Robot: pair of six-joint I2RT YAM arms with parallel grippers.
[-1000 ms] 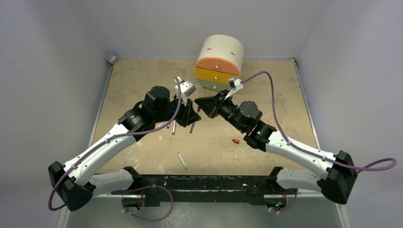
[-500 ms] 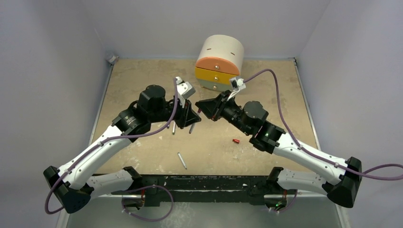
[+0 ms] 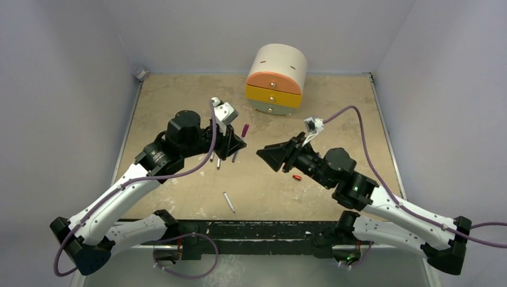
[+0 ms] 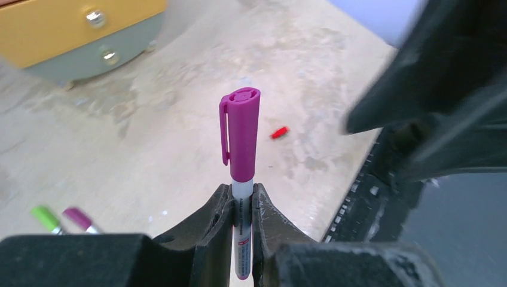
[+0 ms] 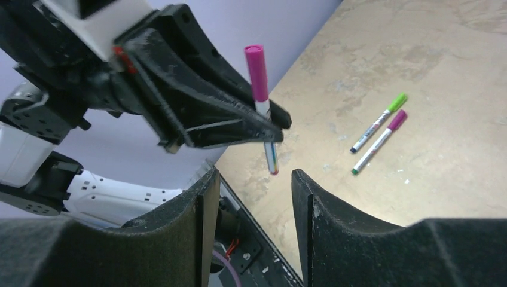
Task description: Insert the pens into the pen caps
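On the left, the left gripper (image 4: 242, 190) is clamped tight on the light barrel of a pen (image 4: 242, 239). The pen is lifted off the table (image 3: 179, 95). It wears a magenta cap (image 4: 241, 134) that sticks out past the fingertips, and the barrel's other end pokes out below the fingers.

On the table just near of this gripper, two more pens lie side by side, almost parallel and close together without touching. One is a green-capped pen (image 5: 378, 122) and the other a second magenta-capped pen (image 5: 378, 142). Closer to the arm bases, a lone grey pen (image 3: 228, 202) lies by itself, well apart from the pair.

Right of centre, a red cap (image 3: 296, 177) lies loose on the table, just beside the right arm's wrist. The right gripper (image 5: 254, 179) faces the held pen with its jaws spread and nothing between them. At the far edge stands a rounded drawer unit (image 3: 276, 78).
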